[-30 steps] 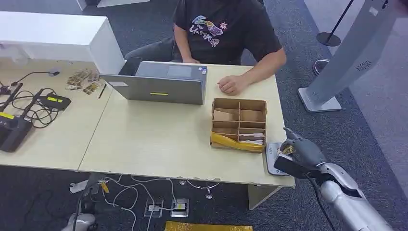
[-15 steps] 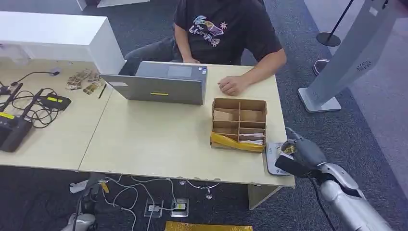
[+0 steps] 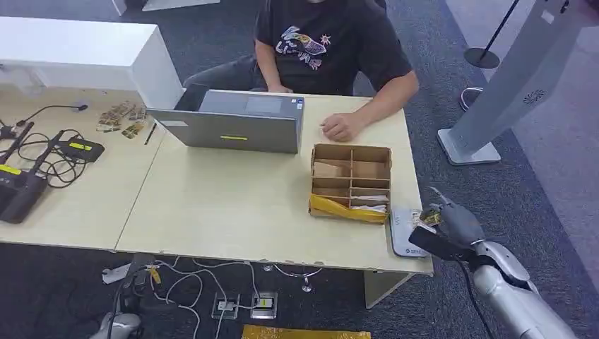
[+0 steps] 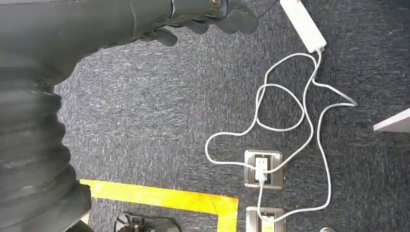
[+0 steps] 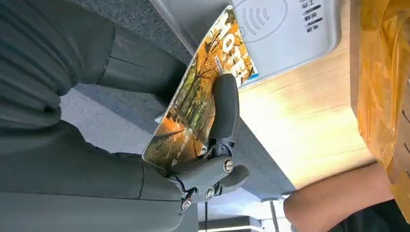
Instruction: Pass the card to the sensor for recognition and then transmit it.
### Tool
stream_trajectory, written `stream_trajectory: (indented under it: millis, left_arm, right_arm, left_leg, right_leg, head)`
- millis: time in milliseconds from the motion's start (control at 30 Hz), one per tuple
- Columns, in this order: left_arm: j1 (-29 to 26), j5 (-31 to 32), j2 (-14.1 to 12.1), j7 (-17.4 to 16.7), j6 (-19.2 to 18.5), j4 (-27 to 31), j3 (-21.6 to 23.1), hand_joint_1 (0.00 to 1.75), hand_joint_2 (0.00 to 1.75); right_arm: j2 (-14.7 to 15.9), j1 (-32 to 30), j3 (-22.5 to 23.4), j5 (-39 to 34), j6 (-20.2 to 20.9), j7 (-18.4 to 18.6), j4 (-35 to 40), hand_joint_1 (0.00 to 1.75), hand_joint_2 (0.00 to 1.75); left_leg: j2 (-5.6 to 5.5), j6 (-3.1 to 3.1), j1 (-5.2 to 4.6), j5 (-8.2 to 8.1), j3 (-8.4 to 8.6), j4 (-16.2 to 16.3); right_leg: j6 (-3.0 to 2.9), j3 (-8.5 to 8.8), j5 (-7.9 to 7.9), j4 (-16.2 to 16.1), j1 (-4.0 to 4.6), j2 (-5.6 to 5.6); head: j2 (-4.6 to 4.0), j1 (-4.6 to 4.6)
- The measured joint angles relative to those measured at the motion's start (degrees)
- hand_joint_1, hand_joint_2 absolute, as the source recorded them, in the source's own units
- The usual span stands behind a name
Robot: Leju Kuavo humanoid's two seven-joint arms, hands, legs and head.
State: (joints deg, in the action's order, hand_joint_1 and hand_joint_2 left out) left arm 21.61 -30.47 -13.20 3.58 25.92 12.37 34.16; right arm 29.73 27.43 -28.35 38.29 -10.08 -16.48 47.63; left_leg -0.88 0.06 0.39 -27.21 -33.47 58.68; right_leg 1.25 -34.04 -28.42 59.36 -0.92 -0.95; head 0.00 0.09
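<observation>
At the near right corner of the surface [image 3: 233,212], the card [image 5: 200,96] is seen pinched in the right hand [image 3: 452,227] — an autumn-tree print on its face, held edge-up and tilted just beside the white sensor [image 5: 285,34]. It is judged light, thin and stiff, with a glossy face that could slip; a pinch across both flat faces near one end looks the sound hold, and that is how it is gripped now, one dark finger [image 5: 223,106] laid along the printed side, the far end left free for reading. Whether the card touches the sensor cannot be told; from the wrist view it overlaps the reader's edge.

Against the frame from a second ago, the right hand is found slightly further right in the head view, still partly over the sensor's outer edge — more of the grey pad [image 3: 404,229] is uncovered. The card is kept in the same grip.

Beyond, the cardboard organiser [image 3: 351,180] sits just beside the sensor, yellow tape stuck across its near side. A person's hand [image 3: 341,126] rests on the surface by the laptop [image 3: 233,123], much as before. The left hand [image 4: 212,14] hangs over the carpet with fingers curled in, nothing held.
</observation>
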Motion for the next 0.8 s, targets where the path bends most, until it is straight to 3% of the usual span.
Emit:
stream_trajectory:
  millis: [300, 600, 800]
  left_arm:
    - [0.0, 0.9, 0.0, 0.0, 0.2, 0.0, 0.0, 0.00, 1.75]
    - [0.0, 4.2, 0.6, -1.2, -0.6, 0.0, 0.1, 0.00, 1.75]
    - [0.4, 6.3, 1.6, -3.0, -0.9, 0.1, 0.2, 0.00, 1.75]
  right_arm:
    - [0.3, 6.6, 1.9, -3.4, -1.5, -0.7, -0.9, 1.75, 1.75]
    - [-0.1, 23.5, 5.9, -9.0, -1.9, -5.1, -1.8, 1.75, 1.75]
    - [-3.2, 35.6, 6.0, -9.1, -3.7, -6.0, -5.0, 1.75, 1.75]
  left_leg:
    - [0.04, 0.02, -0.08, 0.03, -0.02, 0.0]
    - [0.01, 0.06, -0.08, 0.08, -0.07, 0.0]
    - [-0.18, 0.08, -0.07, 0.23, -0.10, 0.0]
  right_leg:
    - [0.05, -0.04, 0.09, 0.0, -0.08, 0.06]
    - [0.05, -0.07, 0.09, 0.0, -0.08, 0.00]
    - [0.05, -0.08, 0.10, 0.0, -0.07, -0.20]
  head:
    - [0.00, -0.02]
    - [0.00, 0.02]
    - [0.00, 0.00]
